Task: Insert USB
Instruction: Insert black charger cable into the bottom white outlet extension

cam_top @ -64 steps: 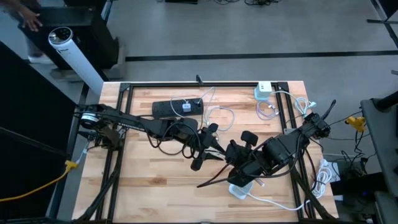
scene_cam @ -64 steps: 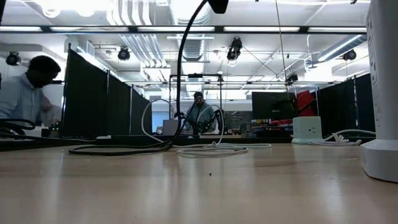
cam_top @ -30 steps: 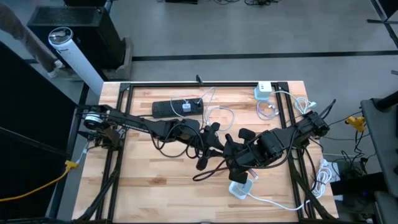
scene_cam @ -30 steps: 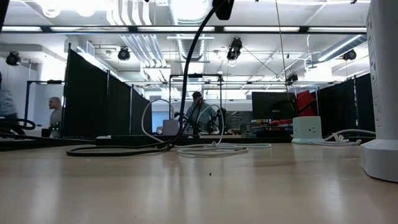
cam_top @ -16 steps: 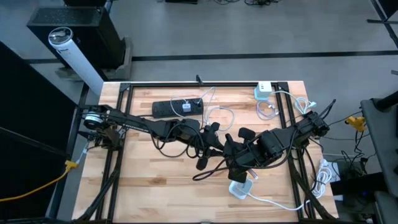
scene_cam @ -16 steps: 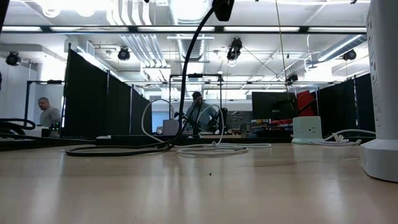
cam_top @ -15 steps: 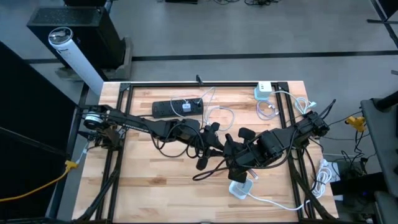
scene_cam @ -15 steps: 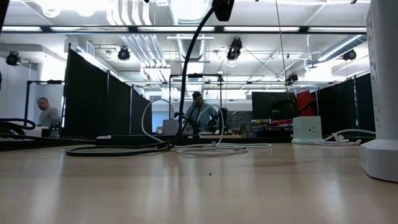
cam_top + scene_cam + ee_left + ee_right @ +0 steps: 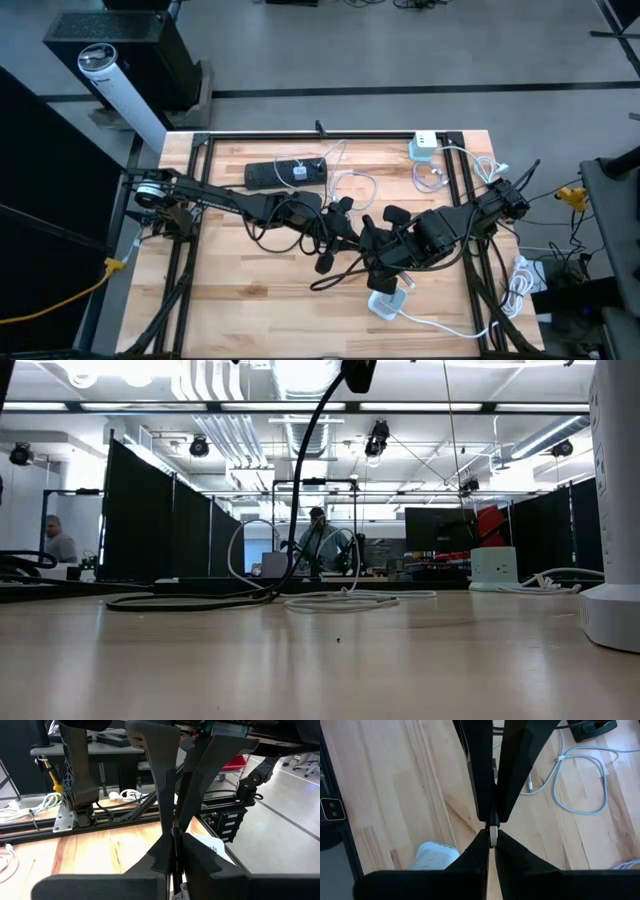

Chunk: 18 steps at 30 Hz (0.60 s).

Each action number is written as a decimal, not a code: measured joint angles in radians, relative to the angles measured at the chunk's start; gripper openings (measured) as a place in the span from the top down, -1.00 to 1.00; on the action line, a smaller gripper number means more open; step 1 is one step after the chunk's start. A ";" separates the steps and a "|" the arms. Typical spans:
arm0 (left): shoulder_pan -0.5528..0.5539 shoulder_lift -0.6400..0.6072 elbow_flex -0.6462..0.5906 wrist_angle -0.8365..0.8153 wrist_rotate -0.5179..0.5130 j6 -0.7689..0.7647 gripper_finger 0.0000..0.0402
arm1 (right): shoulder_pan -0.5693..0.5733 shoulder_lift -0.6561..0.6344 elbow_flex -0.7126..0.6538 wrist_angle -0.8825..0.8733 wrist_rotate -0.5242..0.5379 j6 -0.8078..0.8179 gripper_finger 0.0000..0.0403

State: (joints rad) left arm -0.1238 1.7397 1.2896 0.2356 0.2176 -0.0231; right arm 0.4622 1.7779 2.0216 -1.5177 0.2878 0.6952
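The right tool (image 9: 490,827) is pinched narrow on the silver USB plug (image 9: 493,836), whose tip shows between its dark fingers (image 9: 512,780). It hangs above the counter (image 9: 250,290), over bare wood just beside the white charger (image 9: 436,857). The plug is in the air, apart from the charger and not in any socket.

Close to it, toward the middle of the counter, the left tool (image 9: 173,832) is also drawn narrow, its fingers (image 9: 155,775) pressed on a thin black cable (image 9: 300,490). In the low view that cable rises from the wood in a tall curve and runs out of the top of the picture.

From above, the two dark arms meet near the counter's centre, the left reaching in from the left edge and the right from the right edge. The charger lies toward the front edge, below the right arm.

Farther back lies a black power strip (image 9: 285,173). A white hub (image 9: 424,147) sits at the far right corner. Loose white cords (image 9: 580,785) curl between them.

Beyond the counter, a person (image 9: 58,540) shows at the far left of the room.
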 joint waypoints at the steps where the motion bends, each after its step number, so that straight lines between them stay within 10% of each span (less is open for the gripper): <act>1: 0.000 0.000 0.000 -0.002 0.000 0.000 0.90 | 0.000 0.000 0.000 0.000 0.000 0.000 0.98; 18: 0.000 -0.006 0.000 -0.243 -0.019 0.087 0.90 | 0.025 -0.014 -0.001 0.001 0.049 0.084 0.28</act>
State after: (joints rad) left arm -0.1243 1.7336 1.2894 -0.0074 0.1989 0.0642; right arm 0.4873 1.7638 2.0205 -1.5171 0.3370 0.7797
